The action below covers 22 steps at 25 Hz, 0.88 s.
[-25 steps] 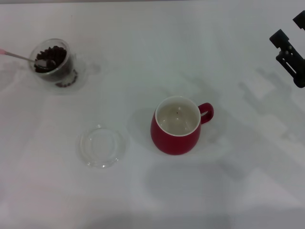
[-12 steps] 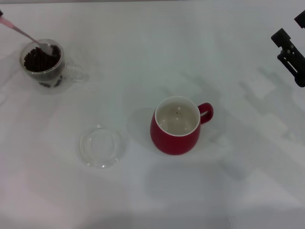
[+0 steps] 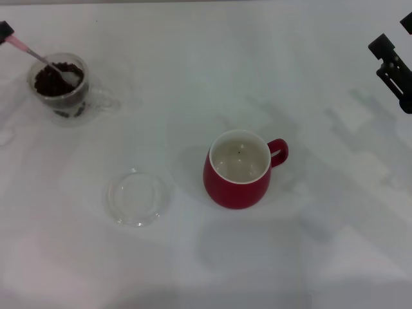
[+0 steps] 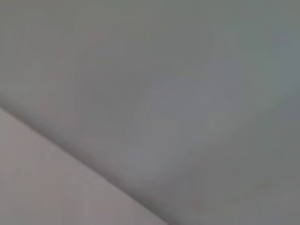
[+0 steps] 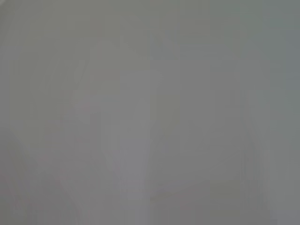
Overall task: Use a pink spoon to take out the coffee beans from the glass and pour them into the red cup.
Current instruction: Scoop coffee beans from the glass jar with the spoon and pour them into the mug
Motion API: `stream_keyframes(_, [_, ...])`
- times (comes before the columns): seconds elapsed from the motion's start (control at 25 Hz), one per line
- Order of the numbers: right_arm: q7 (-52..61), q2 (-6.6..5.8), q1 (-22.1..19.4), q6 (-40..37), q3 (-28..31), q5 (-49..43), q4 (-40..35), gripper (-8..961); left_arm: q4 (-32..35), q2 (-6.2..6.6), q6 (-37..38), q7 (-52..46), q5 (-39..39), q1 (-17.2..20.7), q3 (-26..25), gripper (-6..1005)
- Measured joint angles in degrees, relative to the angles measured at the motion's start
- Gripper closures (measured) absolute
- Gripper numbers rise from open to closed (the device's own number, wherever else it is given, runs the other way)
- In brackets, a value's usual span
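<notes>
**Pink spoon tipped up in the bean glass**

Pink spoon (image 3: 40, 56) now rests with its silver bowl on top of the coffee beans (image 3: 55, 81) in the glass (image 3: 62, 87), its handle sloping up toward ten o'clock; a moment ago it lay flatter and deeper, and the glass sat slightly further right. No clear scoop shows, so the lift probably remains ahead.

Left gripper (image 3: 5, 29) appears only as a dark tip clamped on the handle's end. Right gripper (image 3: 393, 67) is parked at two o'clock; its fingers are open.

Red cup (image 3: 240, 168), centre, looks almost empty, one dark speck inside. A clear glass dish (image 3: 138, 197) lies empty at eight o'clock.
</notes>
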Motion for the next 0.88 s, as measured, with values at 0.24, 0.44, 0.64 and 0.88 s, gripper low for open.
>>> stream_keyframes(0.24, [0.00,-0.06,0.43,0.07,0.00,0.12,-0.12,245,-2.98,0.00,0.74,-2.24,-0.11,0.14,-0.02,865])
stream_keyframes(0.44, [0.00,-0.14,0.62,0.50,0.00,0.19,-0.15,245,-3.37,-0.01,1.54,-4.83,-0.30,0.80,-0.03,865])
stream_keyframes(0.64, [-0.07,-0.16,0.80,1.19,0.00,0.19,-0.18,245,-3.48,-0.32,1.61,-7.03,-0.56,1.47,-0.18,865])
stream_keyframes(0.88, [-0.10,-0.24,1.03,1.79,0.00,0.61,-0.18,245,-4.88,-0.29,1.72,-8.10,-2.75,2.27,-0.22,864])
